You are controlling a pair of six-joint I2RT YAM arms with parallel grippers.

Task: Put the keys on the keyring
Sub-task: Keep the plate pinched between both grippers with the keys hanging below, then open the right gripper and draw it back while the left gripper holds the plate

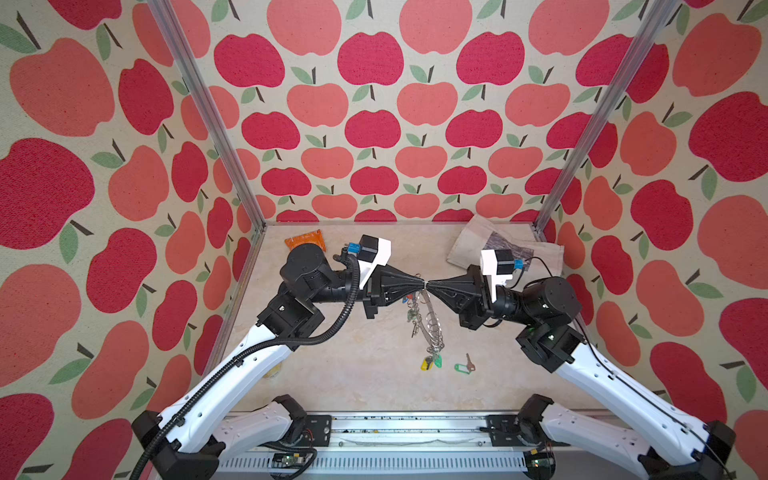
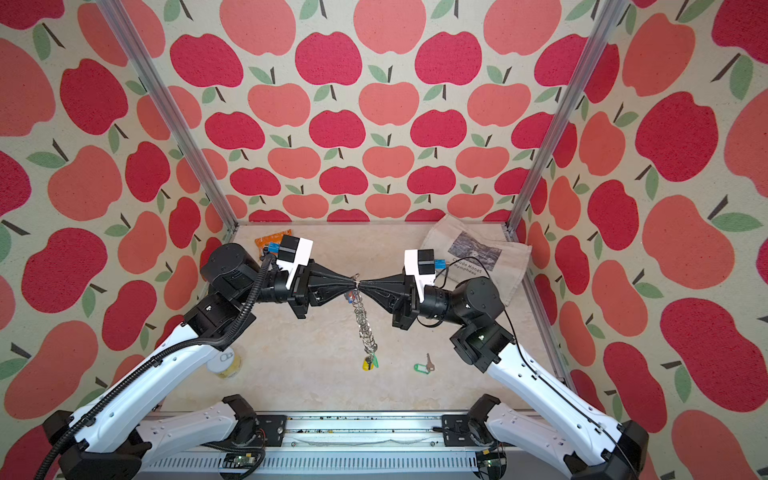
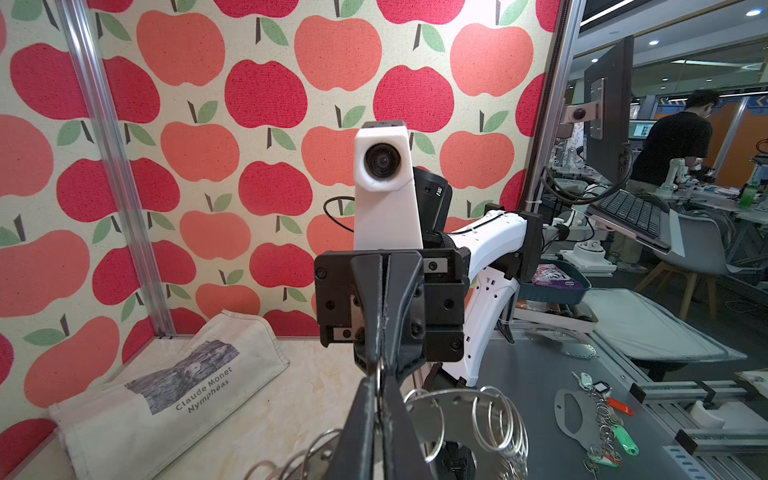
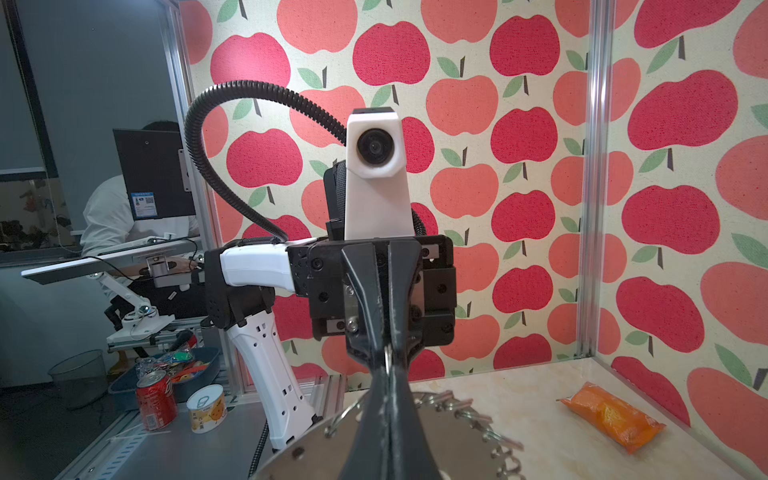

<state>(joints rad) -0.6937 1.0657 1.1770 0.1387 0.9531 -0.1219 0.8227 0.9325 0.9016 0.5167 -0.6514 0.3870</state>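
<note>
The keyring hangs edge-on over the middle of the table, a flat grey metal disc rimmed with wire rings. My left gripper and right gripper meet tip to tip at its upper edge. Each is shut on a wire ring there. The disc lies just under the fingers in both wrist views. Keys with yellow and green tags dangle from its lower end. Red and blue tags hang near the top. A loose key with a green tag lies on the table, to the right.
An orange foil packet lies at the back left, behind the left arm. A printed cloth bag lies at the back right corner. A small yellow can stands under the left arm near the left wall.
</note>
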